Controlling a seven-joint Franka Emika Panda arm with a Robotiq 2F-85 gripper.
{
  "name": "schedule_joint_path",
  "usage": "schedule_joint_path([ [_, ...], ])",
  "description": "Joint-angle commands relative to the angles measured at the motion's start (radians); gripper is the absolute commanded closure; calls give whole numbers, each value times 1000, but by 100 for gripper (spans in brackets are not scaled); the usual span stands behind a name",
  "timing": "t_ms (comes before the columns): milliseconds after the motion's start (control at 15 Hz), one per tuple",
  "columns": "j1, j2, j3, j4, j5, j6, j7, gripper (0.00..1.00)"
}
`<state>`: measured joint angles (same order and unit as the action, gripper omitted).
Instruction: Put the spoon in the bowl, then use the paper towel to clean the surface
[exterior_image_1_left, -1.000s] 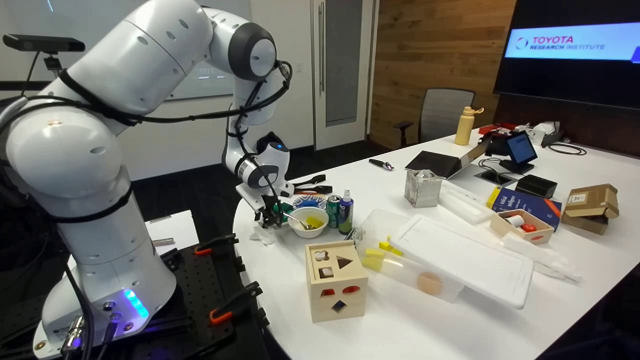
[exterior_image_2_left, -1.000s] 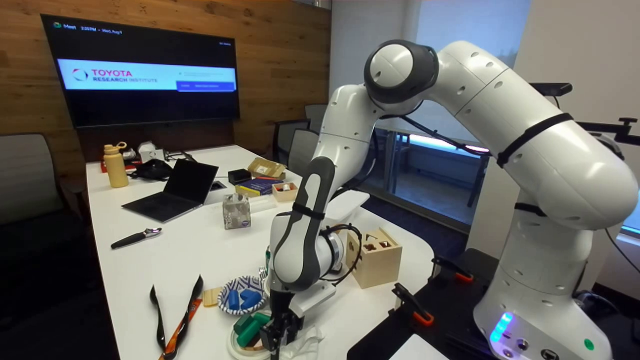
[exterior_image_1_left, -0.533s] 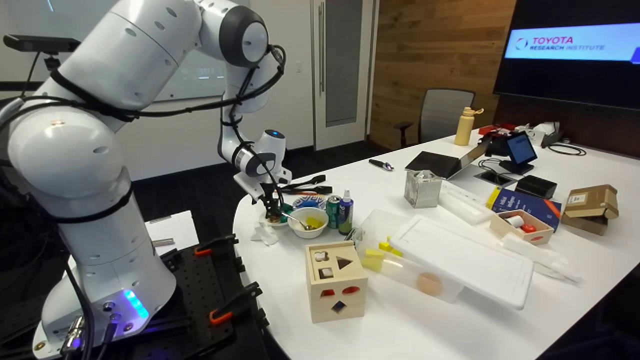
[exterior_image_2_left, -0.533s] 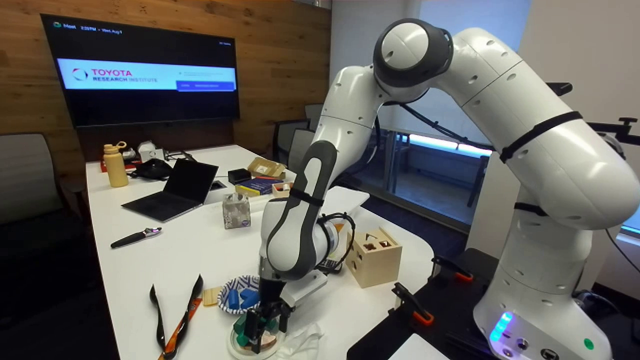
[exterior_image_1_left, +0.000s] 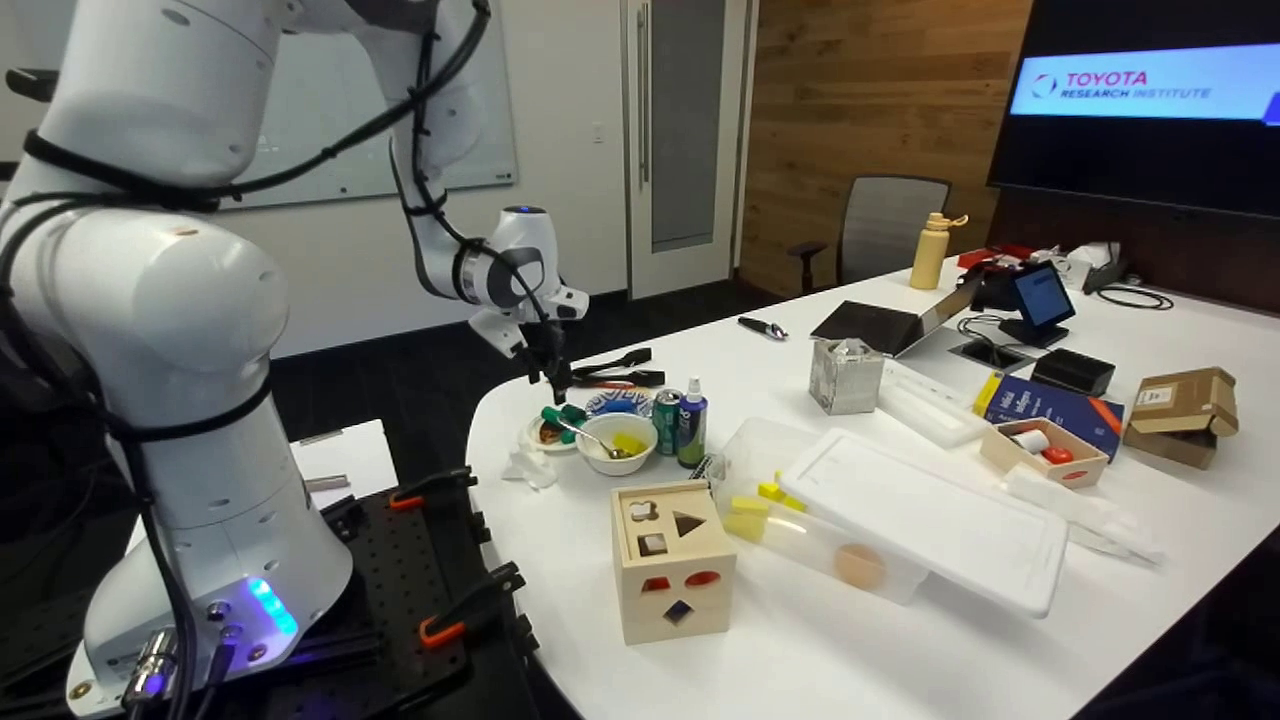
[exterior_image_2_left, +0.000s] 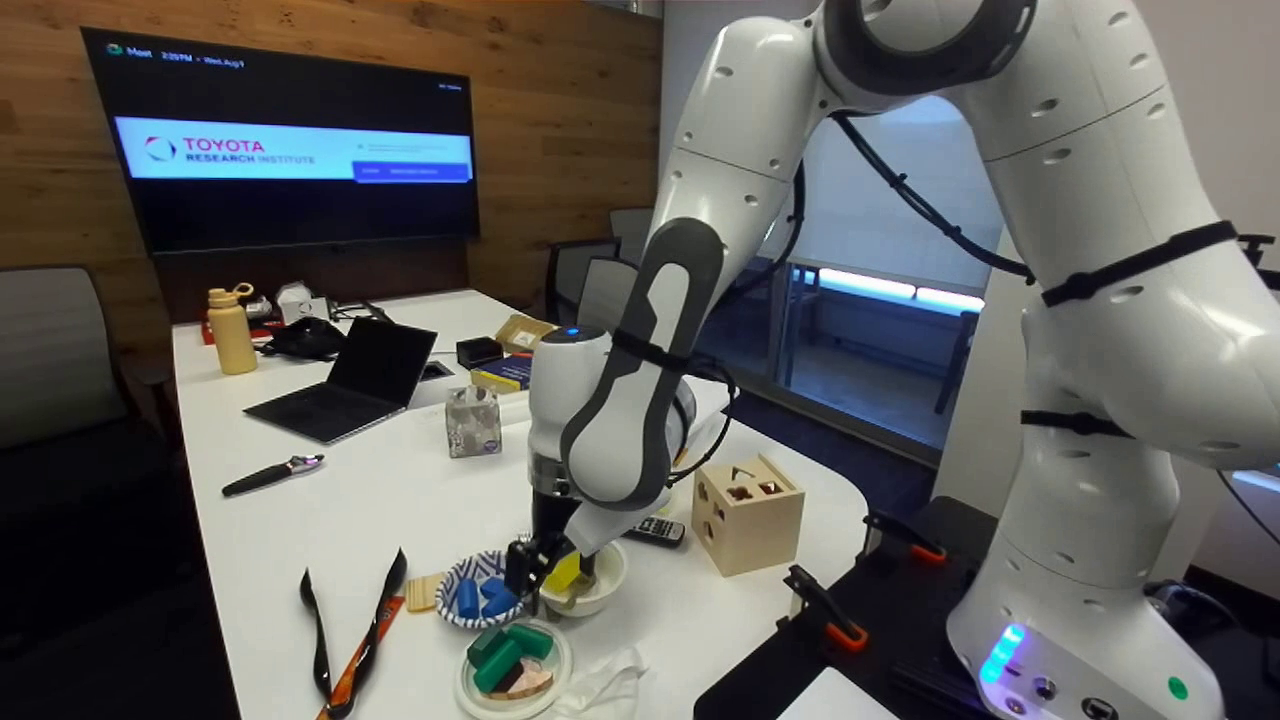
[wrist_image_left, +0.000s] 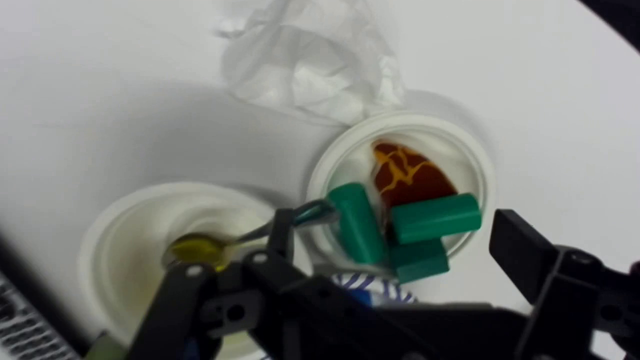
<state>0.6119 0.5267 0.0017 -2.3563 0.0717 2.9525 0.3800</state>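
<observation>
The bowl (exterior_image_1_left: 600, 463), pale with yellow inside, stands on the white tabletop (exterior_image_1_left: 560, 570); it also shows in an exterior view (exterior_image_2_left: 612, 590) and the wrist view (wrist_image_left: 107, 235). The metal spoon (wrist_image_left: 250, 234) lies in it, head inside, handle over the rim towards the dish of green blocks. The crumpled white paper towel (wrist_image_left: 320, 70) lies beside that dish, also in both exterior views (exterior_image_1_left: 528, 468) (exterior_image_2_left: 605, 688). My gripper (wrist_image_left: 400, 240) is open and empty above the bowls and dish, as both exterior views show (exterior_image_1_left: 556, 390) (exterior_image_2_left: 550, 575). One finger covers part of the spoon handle in the wrist view.
A white dish (exterior_image_2_left: 564, 665) holds green blocks and a brown piece. A patterned bowl (exterior_image_2_left: 445, 605) holds blue blocks. A green can (exterior_image_1_left: 666, 425), a spray bottle (exterior_image_1_left: 691, 430), a wooden cube (exterior_image_1_left: 675, 590) and black tongs (exterior_image_2_left: 370, 640) stand or lie nearby.
My gripper has risen from low over the dish and paper towel, and moved towards the patterned bowl. The dish and towel are now uncovered. The spoon stays in the bowl.
</observation>
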Motion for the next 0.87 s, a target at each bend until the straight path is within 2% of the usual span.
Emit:
schedule_joint_path([
  [0, 210, -205, -280, -147, -146, -47, 189, 0],
  [67, 268, -240, -368, -170, -202, -59, 252, 0],
  [200, 308, -323, -477, -217, -314, -98, 332, 0],
  [267, 355, -349, -556, -233, -351, -103, 358, 0],
  [333, 358, -373, -589, -242, -394, -116, 381, 0],
  [467, 350, -409, -639, -263, -441, -114, 383, 0],
  [800, 324, -462, -675, -302, -434, -115, 348, 0],
])
